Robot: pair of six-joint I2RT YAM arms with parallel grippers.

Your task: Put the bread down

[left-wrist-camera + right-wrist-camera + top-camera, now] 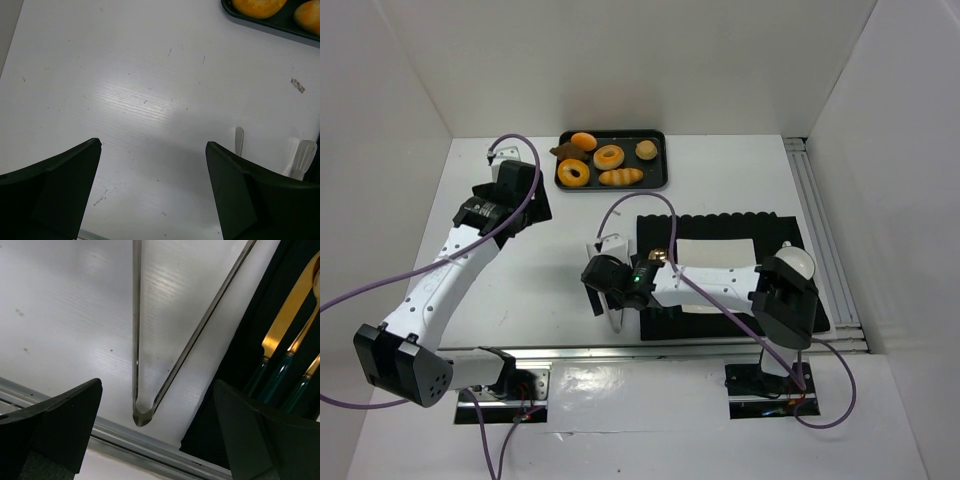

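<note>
White table (pixel 720 190), walled booth. Black mat (pixel 790 225) nearside; tray (pixel 663 160) at far edge. Right hand (pixel 602 292) spread above tongs (pixel 141 415) beside mat: straddle both arms, squeeze mid-length. Left hand (pixel 152 195) spread, empty. Bread (pixel 646 150): across the tray.

From above and behind the arms' black bases (pixel 765 375), which sit at 6 o'clock, we look steeply down on the whole white worktop (pixel 740 190). The black rectangular baking tray (pixel 655 175) lies farthest from us at 12 o'clock. Our left wrist camera sits low over the worktop, looking out between the dark fingers of the left tool (pixel 153 144) toward the tray's corner at 1 o'clock, a patch the top view also covers. Our right wrist camera sits closer still, facing down past the right tool (pixel 157 384) at slim steel tongs (pixel 141 415) and, at 3 o'clock, the black ribbed mat (pixel 252 325). We see both from the top view too.
</note>
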